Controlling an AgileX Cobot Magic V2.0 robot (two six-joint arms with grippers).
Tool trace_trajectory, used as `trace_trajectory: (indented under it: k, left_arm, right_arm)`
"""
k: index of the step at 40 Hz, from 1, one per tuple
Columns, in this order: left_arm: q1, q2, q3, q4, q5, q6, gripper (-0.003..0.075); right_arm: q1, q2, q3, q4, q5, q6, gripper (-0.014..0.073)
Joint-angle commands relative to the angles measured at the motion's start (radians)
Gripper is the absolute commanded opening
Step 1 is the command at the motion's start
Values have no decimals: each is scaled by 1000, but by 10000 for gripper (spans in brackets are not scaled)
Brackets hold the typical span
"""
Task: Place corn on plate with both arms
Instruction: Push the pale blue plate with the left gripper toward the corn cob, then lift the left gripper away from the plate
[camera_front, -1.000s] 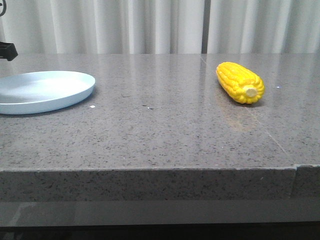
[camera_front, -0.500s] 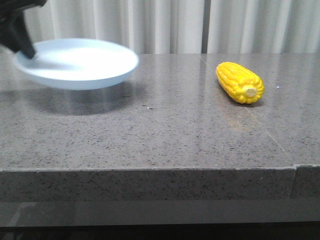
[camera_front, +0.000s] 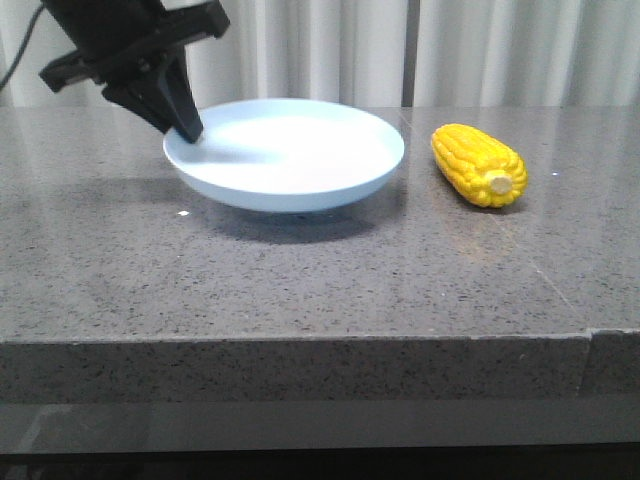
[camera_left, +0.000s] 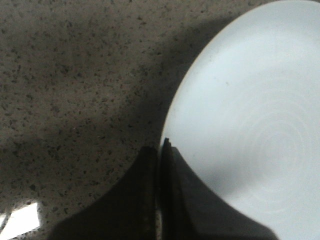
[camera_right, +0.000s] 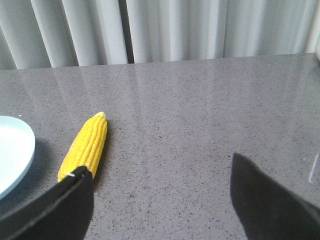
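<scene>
Grey speckled stone ran under everything, pale curtains behind. My left gripper (camera_front: 185, 128) was pinched onto the plate (camera_front: 300, 160) at its left rim, jaws clamped thin on the edge — plate looked lifted, shadow beneath. Risk, imo: an edge-only grip could let it tip or slip, or the far rim could knock the corn (camera_front: 480, 165), which lay on the table just beside it. My right gripper (camera_right: 160, 200) hung spread wide, holding nothing, w/ the corn ahead. Plate carried nothing yet.
</scene>
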Motion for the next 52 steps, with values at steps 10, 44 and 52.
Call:
trace_trajectory:
  k: [10,44,52]
  left_arm:
    - [-4,-28,-35,-19,-46,2,104]
    - [125,-605,248,445,8,-185,-20]
    - [125,-859,521,445,-186,-205,-20]
  right_arm:
    - [-7,14,-35,-1,-82,-8,592]
    - [-7,14,-35,-1,-82,-8,592]
    - [-7,14,-35,-1,-82,-8,592]
